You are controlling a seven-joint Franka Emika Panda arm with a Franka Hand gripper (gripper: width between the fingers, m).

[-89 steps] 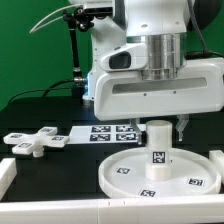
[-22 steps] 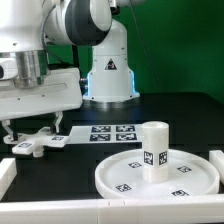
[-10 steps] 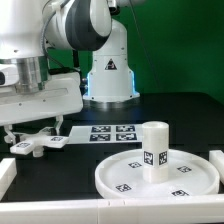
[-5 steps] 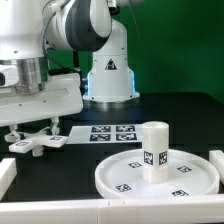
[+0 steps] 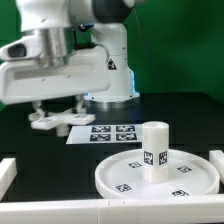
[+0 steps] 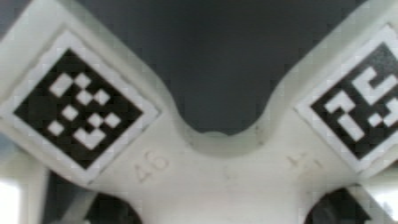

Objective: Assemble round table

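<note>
My gripper (image 5: 58, 110) is shut on the white cross-shaped foot piece (image 5: 60, 120) and holds it in the air above the black table, at the exterior view's left. In the wrist view the foot piece (image 6: 199, 170) fills the picture, with two of its square tags showing. The large rimmed round disc (image 5: 118, 178) lies at the front right. The short thick cylinder leg (image 5: 153, 150) stands upright in the disc's middle, well apart from the gripper.
The marker board (image 5: 108, 132) lies flat on the table just beyond the disc, below and right of the held foot piece. White border rails run along the left (image 5: 6, 172), front (image 5: 60, 214) and right (image 5: 217, 160). The robot base (image 5: 112, 78) stands behind.
The foot piece lay on the table at the left under the gripper. Now it is gripped and raised off the table, shifted a little to the right. Disc and leg have not moved.
</note>
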